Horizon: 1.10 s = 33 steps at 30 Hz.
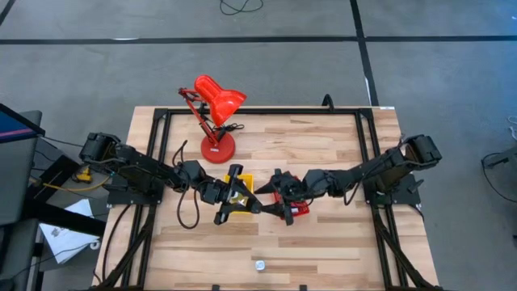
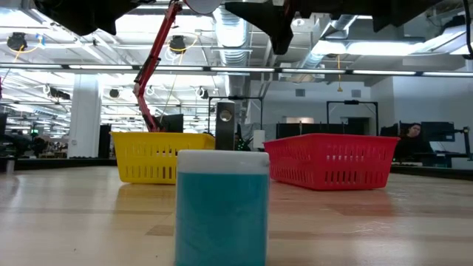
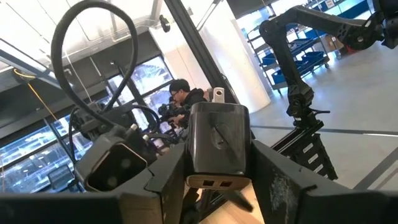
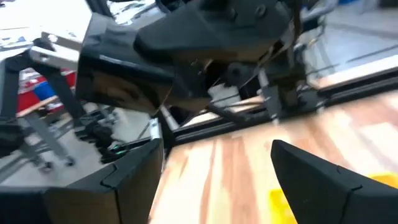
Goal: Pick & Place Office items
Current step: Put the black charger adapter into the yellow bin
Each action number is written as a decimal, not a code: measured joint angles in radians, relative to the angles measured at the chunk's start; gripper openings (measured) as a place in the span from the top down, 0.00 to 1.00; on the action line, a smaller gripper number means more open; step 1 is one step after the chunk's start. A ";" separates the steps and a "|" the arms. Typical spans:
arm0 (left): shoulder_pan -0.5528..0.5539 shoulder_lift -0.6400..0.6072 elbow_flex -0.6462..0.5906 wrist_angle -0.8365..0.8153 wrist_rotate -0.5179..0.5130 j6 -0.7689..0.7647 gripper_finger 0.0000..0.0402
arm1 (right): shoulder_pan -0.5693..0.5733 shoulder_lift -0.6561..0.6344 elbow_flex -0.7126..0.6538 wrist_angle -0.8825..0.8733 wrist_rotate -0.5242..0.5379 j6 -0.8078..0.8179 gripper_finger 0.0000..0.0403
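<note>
The left tool (image 3: 217, 180) pinches a dark, glossy rounded block (image 3: 217, 140) with a pale base and two small slots — an office item held up above the counter (image 1: 323, 153), over the yellow tray (image 1: 245, 183). The right tool (image 4: 217, 180) hangs with fingers spread and nothing between them, above the red tray (image 1: 297, 210) just beside the yellow one. Well apart from the yellow tray, near the counter's front edge, stands a small teal-blue piece with a white top (image 2: 222, 210) — upright and alone. A red desk lamp (image 1: 214, 109) stands behind the yellow tray.
</note>
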 joint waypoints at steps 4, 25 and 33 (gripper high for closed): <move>0.000 0.000 0.000 0.000 0.000 0.002 0.62 | -0.008 0.000 0.000 0.006 -0.038 0.024 0.27; 0.000 0.000 0.001 -0.014 0.000 0.009 0.62 | 0.073 0.000 0.000 0.122 0.108 -0.009 0.11; 0.000 0.000 0.001 -0.027 0.000 0.029 0.61 | 0.103 0.000 0.000 0.179 0.152 -0.005 0.11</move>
